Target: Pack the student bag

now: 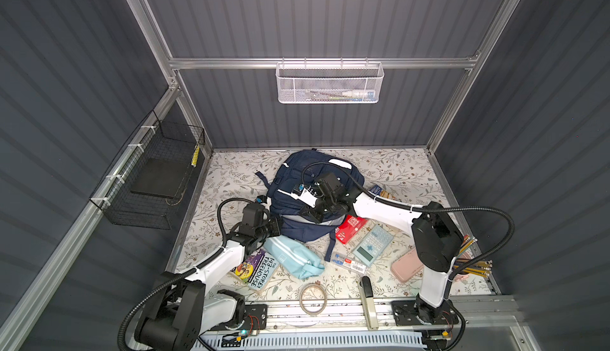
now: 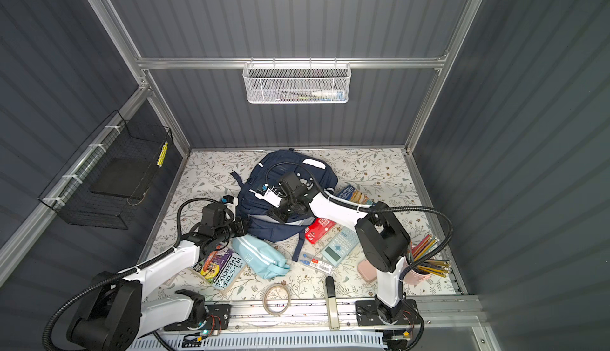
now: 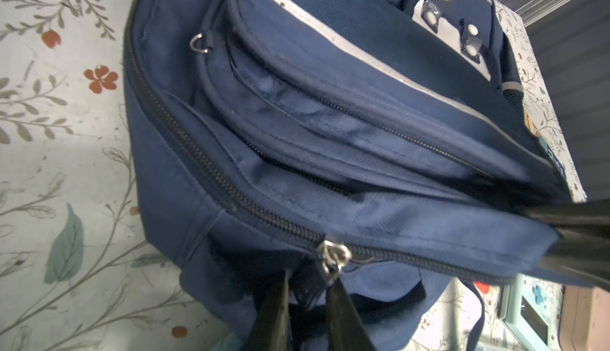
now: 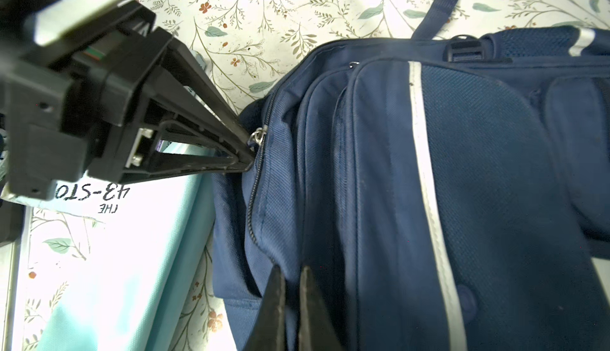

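Observation:
The navy student bag (image 1: 297, 174) (image 2: 264, 201) lies at the back middle of the flowered table, front pockets up. My left gripper (image 1: 281, 226) (image 3: 310, 280) is at its near left edge. It is still part open around the dark tab hanging from the silver zipper pull (image 3: 331, 260) (image 4: 259, 135) of the main zip. My right gripper (image 1: 310, 215) (image 4: 290, 270) reaches across the bag and is shut on a fold of fabric beside the same zip, further along. In the left wrist view the right fingers (image 3: 587, 234) pinch that flap. The zip line between them looks closed.
In front of the bag lie a light blue pouch (image 1: 293, 260), a Treehouse book (image 1: 257, 270), a red box (image 1: 350, 229), a calculator (image 1: 373, 243), a pen pack (image 1: 350, 263), a pink case (image 1: 406, 267), a pencil cup (image 1: 472, 263) and a tape roll (image 1: 313, 298). Baskets hang on the walls.

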### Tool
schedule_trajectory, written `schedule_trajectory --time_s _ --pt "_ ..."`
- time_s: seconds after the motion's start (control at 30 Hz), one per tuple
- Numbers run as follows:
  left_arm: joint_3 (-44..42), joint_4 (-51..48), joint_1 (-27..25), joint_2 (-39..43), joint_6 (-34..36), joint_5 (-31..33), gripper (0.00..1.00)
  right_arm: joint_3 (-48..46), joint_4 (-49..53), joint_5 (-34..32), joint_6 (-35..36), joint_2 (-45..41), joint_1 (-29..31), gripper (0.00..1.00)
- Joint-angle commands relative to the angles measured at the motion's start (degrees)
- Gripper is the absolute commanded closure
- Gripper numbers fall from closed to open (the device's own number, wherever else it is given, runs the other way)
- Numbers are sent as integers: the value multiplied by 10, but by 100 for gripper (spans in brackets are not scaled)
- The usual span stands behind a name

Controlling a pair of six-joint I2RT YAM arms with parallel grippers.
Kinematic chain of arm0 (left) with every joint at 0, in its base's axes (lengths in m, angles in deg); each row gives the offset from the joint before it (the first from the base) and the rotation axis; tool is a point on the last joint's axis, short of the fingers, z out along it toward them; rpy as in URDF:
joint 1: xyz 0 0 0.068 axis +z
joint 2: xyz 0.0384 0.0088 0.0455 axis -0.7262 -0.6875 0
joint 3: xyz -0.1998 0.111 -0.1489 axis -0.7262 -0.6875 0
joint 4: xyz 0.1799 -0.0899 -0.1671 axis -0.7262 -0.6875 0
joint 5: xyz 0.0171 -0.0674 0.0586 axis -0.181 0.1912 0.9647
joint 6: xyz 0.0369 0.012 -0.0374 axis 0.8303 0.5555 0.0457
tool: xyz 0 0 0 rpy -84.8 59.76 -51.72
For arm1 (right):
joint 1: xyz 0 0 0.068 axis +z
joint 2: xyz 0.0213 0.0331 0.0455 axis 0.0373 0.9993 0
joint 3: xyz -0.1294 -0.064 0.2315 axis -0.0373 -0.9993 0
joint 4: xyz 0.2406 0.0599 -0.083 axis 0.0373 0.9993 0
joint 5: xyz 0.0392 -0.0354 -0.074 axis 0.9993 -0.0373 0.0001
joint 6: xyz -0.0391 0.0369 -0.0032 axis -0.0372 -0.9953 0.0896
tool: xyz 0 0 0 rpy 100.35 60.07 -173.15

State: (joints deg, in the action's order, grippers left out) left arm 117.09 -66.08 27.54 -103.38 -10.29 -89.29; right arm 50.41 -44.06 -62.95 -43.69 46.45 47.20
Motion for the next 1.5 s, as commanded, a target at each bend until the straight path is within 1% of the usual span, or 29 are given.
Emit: schedule_trajectory --time_s 0.0,0.03,0.13,0.17,0.27,0.3,0.37,0.43,0.47,0.5,0.6,0.67,0.73,0.83,0.93,0.97,1.03,1.07,1.1,1.17,1.2,1.23,1.27,1.33,1.4,1.43,1.47 --pt "-8 -2 3 -7 17 0 71 14 -11 25 -7 -16 -2 100" --pt "-6 -3 3 -12 21 0 69 14 -12 28 -7 -16 -2 100" --pt "5 10 3 -39 26 -4 69 12 -15 30 -2 -11 8 100" --pt "10 13 3 -47 25 -2 71 13 -12 28 1 -9 13 100" --pt "30 -11 3 -49 31 23 98 8 -3 13 8 -4 17 100" --pt "35 -25 3 -44 32 34 100 2 -2 4 9 -6 16 100" --pt "43 -51 11 -33 33 44 100 -8 2 -13 19 -14 14 100" --pt "45 -59 33 -20 27 23 100 -17 11 -20 35 -23 12 100" --pt "44 -55 50 -14 16 3 100 -22 17 -20 47 -27 12 100" --pt "49 -60 70 -12 10 -17 100 -25 24 -46 62 -29 12 100" --pt "80 -100 126 -14 16 -34 100 -39 42 -69 97 -35 9 100" --pt "84 -94 149 -17 2 -44 100 -55 37 -66 104 -45 2 100" --pt "88 -87 154 -21 -14 -54 100 -73 18 -67 109 -55 -6 100" --pt "91 -99 153 -8 -11 -86 100 -78 -10 -95 114 -53 -26 100" --pt "83 -151 137 44 1 -91 100 -29 15 -104 108 -26 -56 100" --pt "80 -169 124 66 2 -91 100 -11 26 -103 107 -15 -62 100" --pt "73 -184 78 100 -13 -92 100 11 38 -105 114 -2 -66 100" --pt "70 -182 48 110 -26 -90 100 12 35 -107 117 0 -66 98" --pt "67 -177 17 112 -43 -89 100 10 29 -112 115 0 -65 93" --pt "60 -152 -36 102 -77 -79 100 1 13 -123 100 -7 -65 80" --pt "57 -134 -58 95 -91 -71 100 -11 2 -128 93 -16 -64 74" --pt "55 -115 -69 90 -98 -64 100 -27 -9 -128 89 -28 -65 70" --pt "55 -99 -73 77 -101 -63 100 -50 -27 -126 86 -48 -64 66" --pt "75 -101 -73 46 -86 -60 100 -107 -60 -92 91 -93 -63 58" --pt "101 -96 -73 16 -72 -70 100 -164 -92 -61 97 -143 -52 50" --pt "109 -90 -73 8 -71 -74 100 -183 -102 -61 112 -157 -38 48" --pt "118 -83 -73 1 -73 -81 100 -204 -108 -72 143 -166 -17 48"
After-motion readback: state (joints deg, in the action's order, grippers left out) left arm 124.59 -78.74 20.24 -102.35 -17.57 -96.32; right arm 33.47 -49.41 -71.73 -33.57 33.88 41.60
